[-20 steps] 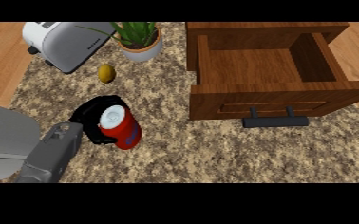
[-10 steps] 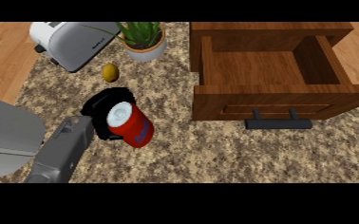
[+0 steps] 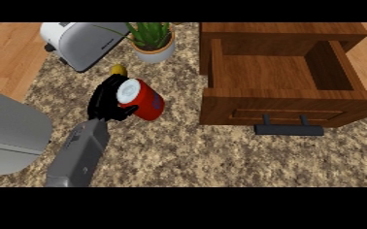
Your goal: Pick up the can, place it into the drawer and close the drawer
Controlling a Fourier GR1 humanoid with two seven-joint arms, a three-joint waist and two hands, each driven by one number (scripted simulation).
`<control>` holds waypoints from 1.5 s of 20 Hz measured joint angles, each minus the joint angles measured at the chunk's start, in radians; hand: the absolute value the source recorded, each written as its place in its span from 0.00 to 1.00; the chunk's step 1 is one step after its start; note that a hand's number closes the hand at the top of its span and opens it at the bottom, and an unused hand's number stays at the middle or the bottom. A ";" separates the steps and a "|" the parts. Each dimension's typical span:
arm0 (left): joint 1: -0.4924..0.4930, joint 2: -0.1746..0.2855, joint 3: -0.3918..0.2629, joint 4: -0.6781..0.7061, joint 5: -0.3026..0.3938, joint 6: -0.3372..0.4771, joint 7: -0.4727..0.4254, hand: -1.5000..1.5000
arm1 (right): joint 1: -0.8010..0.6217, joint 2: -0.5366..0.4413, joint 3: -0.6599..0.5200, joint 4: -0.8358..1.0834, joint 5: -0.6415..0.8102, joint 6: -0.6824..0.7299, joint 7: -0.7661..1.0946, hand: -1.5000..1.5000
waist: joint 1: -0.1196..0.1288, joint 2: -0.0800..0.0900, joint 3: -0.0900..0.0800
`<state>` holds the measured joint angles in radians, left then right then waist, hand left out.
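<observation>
The robot's black left hand [image 3: 106,102], on a grey forearm that comes in from the near left, has its fingers and thumb curled round the red cylindrical can with a white top [image 3: 148,105]. The can is tilted, its white end turned up and to the far left, over the speckled brown stone counter [image 3: 208,155], left of centre. Whether it is clear of the surface cannot be told, and no brand or lettering can be read on it. To its right a bare strip of counter separates it from the open brown wooden drawer [image 3: 276,104], whose near front panel carries a black bar handle [image 3: 289,128] and whose walls frame a wooden floor open from above. Near counter in front of the can and drawer gives the widest free stretch. Just beyond the hand lies a small yellow rounded object [image 3: 119,69], partly hidden by it. Farther off stand a silver and white toaster [image 3: 82,42] at the far left and a green spiky plant in a pale round pot [image 3: 153,41] beside it. A large grey rounded object [image 3: 18,136] is cut off by the left edge, close to the forearm.
</observation>
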<state>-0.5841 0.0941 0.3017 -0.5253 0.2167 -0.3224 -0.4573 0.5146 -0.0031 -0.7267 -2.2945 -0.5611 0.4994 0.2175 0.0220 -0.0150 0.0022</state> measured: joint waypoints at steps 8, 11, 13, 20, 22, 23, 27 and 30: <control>0.021 -0.077 -0.105 -0.369 0.044 0.253 0.191 1.00 | -0.009 -0.012 -0.004 -0.003 -0.019 -0.018 0.019 0.00 | -0.001 -0.001 0.000; 0.027 -0.086 -0.173 -0.511 0.059 0.354 0.289 1.00 | -0.013 -0.014 -0.014 -0.008 -0.035 -0.019 0.028 0.00 | -0.009 0.002 -0.001; 0.024 -0.089 -0.209 -0.606 0.061 0.416 0.362 1.00 | -0.012 -0.008 -0.004 -0.014 -0.032 -0.015 0.032 0.00 | -0.012 0.004 -0.001; -0.019 -0.092 -0.314 -0.809 0.022 0.582 0.554 1.00 | -0.027 -0.010 0.020 -0.017 -0.023 -0.028 0.041 0.00 | -0.024 0.010 -0.002; -0.062 -0.093 -0.314 -0.815 0.011 0.612 0.590 1.00 | -0.026 -0.005 0.024 0.002 -0.009 -0.018 0.021 0.00 | -0.027 0.011 -0.002; -0.079 -0.093 -0.322 -0.825 0.006 0.630 0.607 1.00 | -0.024 -0.005 0.023 -0.013 -0.020 -0.023 0.034 0.00 | -0.028 0.012 -0.002; -0.160 -0.093 -0.367 -0.783 0.012 0.706 0.628 1.00 | -0.034 -0.010 0.011 -0.012 -0.026 -0.017 0.043 0.00 | -0.035 0.014 -0.002; -0.239 -0.094 -0.375 -0.729 0.020 0.741 0.634 1.00 | -0.053 -0.018 0.002 -0.001 -0.029 -0.020 0.051 0.00 | -0.037 0.015 -0.002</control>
<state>-0.8235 0.0003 -0.0731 -1.2547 0.2371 0.4190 0.1763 0.4612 -0.0207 -0.7248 -2.2957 -0.5904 0.4796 0.2689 -0.0148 -0.0002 0.0001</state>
